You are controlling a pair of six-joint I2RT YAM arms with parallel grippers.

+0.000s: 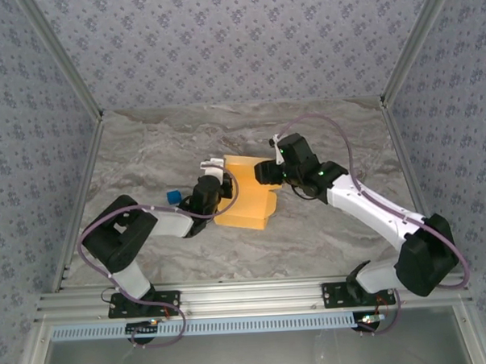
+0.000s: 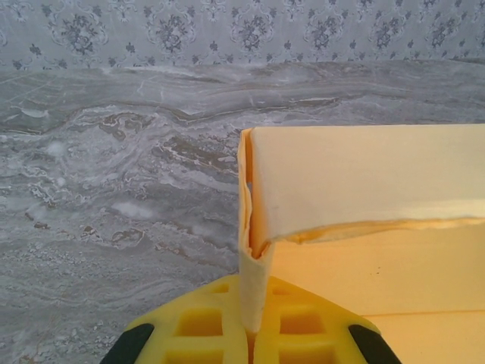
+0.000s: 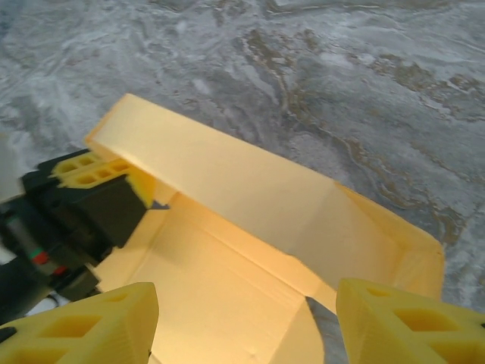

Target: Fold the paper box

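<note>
Nearest my left wrist camera, the left jaws are pinched shut on a thin upright flap of the paper box (image 2: 364, 182), their yellow fingers (image 2: 197, 330) pressed either side of the card edge. From above, the paper box (image 1: 247, 194) lies partly formed in the middle of the bench (image 1: 330, 138), between the two arms, with a small blue cube (image 1: 173, 197) just beside the left wrist. The right jaws stand open, fingers (image 3: 409, 322) spread wide at the box's right side and holding nothing. A long wall leans inward over the floor panel. That wall is my worry: unsupported, I judge it could flop flat or spring outward. If the right arm pushes while the left pinch holds so narrow a strip, the card may crease off its score line, tear at the corner, or slip free and skate across the bench.
</note>
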